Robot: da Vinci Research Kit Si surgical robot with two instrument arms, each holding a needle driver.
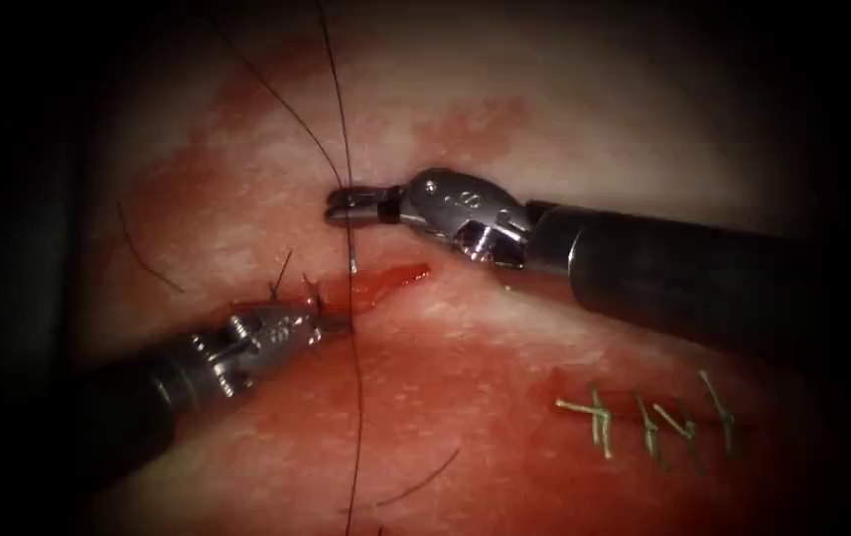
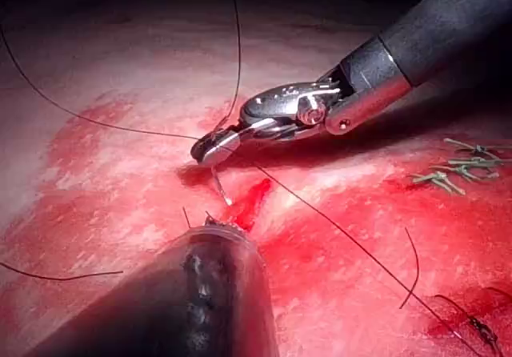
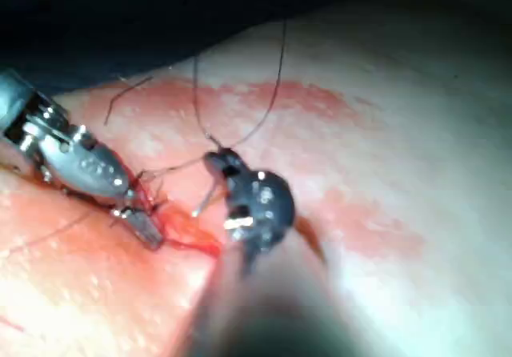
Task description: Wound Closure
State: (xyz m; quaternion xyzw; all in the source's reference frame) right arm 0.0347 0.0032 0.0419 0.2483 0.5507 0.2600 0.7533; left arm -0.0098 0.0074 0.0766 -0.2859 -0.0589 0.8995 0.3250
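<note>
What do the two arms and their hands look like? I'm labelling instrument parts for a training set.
Both arms are long dark grey shafts ending in shiny silver metal wrists with small pins and screws. The right hand has short dark slim jaws behind a rounded wrist stamped with faint characters; the left hand carries similar engraved marks on its silver wrist.

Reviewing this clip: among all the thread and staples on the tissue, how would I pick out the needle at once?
Find the open red cut in the middle of the tissue. Just above it the right tool reaches in from the right, and the needle hangs from its shut jaws toward the cut. It is short, stiff and pale, unlike the long dark thread or the greenish stitches lower right.
</note>
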